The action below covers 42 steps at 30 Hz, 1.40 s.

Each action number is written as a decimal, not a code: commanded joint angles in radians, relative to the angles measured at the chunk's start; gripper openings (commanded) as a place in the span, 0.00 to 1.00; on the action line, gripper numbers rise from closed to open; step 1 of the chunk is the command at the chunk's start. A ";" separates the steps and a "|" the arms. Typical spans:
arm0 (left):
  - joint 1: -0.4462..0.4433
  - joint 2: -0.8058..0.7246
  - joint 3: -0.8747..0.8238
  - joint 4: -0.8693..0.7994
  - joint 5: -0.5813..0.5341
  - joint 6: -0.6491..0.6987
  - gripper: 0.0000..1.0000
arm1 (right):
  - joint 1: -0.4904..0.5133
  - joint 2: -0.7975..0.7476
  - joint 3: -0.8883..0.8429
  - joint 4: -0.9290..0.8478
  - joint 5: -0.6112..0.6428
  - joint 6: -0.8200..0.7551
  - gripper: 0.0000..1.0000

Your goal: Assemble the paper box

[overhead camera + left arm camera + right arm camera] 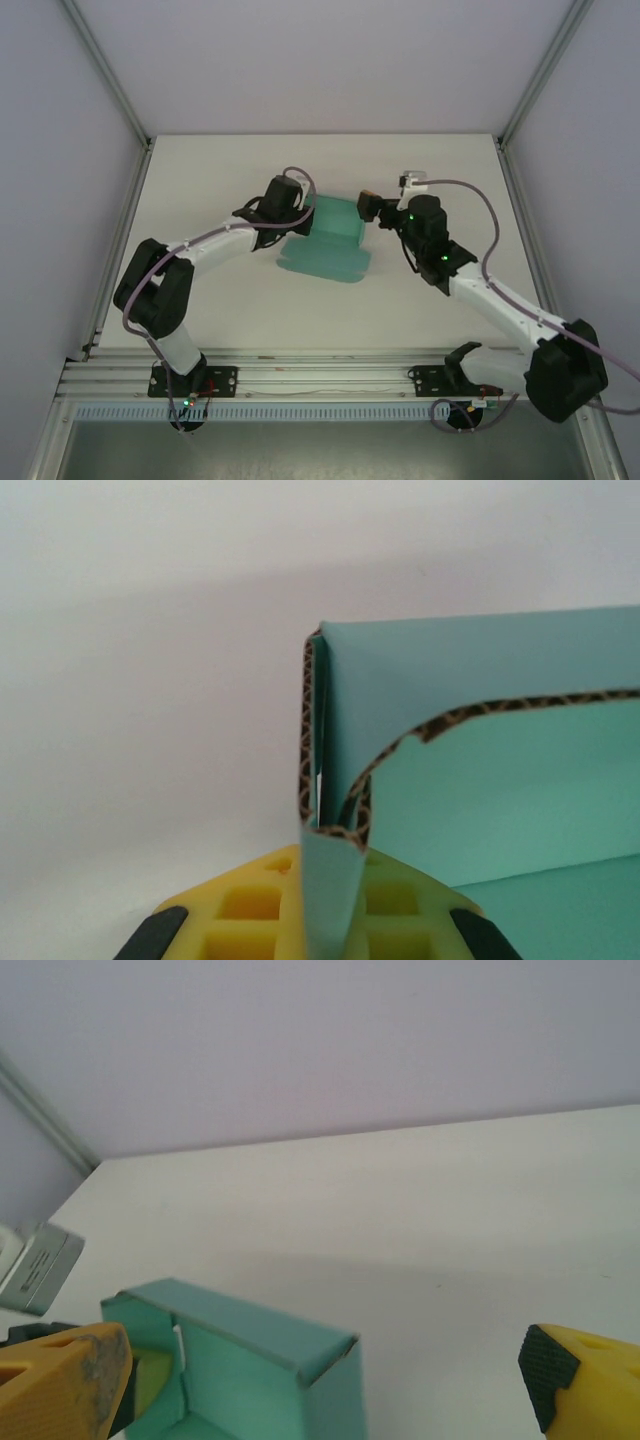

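From above, the left gripper [288, 205] hides the left end of the paper box [335, 235]. Its fingers pinch a green flap tight. The box is held up over the middle of the table [230, 305], half folded, with wavy brown edges. Just to its right, the right gripper [372, 207] has its fingers spread wide and holds nothing.

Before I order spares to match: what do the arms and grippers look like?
The left arm and right arm: white links, black joints, green lights, a lilac cable along each. The left gripper and right gripper have yellow fingers, black pads.
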<state>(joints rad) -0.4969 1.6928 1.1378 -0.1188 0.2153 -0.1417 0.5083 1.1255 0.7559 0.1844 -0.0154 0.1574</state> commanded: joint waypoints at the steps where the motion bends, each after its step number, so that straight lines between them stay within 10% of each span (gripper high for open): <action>1: -0.008 0.010 0.115 -0.263 0.202 0.333 0.00 | -0.013 -0.074 -0.017 -0.176 0.103 0.081 1.00; 6: -0.057 0.061 0.185 -0.520 0.164 0.596 0.00 | -0.028 -0.142 -0.034 -0.341 0.119 0.128 1.00; 17: -0.134 0.241 0.335 -0.706 -0.158 0.657 0.00 | -0.055 -0.167 -0.039 -0.471 0.147 0.137 1.00; 42: -0.222 0.633 0.467 -0.511 -0.515 0.626 0.00 | -0.100 -0.159 -0.070 -0.416 0.084 0.145 1.00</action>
<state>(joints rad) -0.7277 2.2242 1.6577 -0.7094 -0.3584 0.5072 0.4152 0.9733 0.6914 -0.2466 0.0738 0.2913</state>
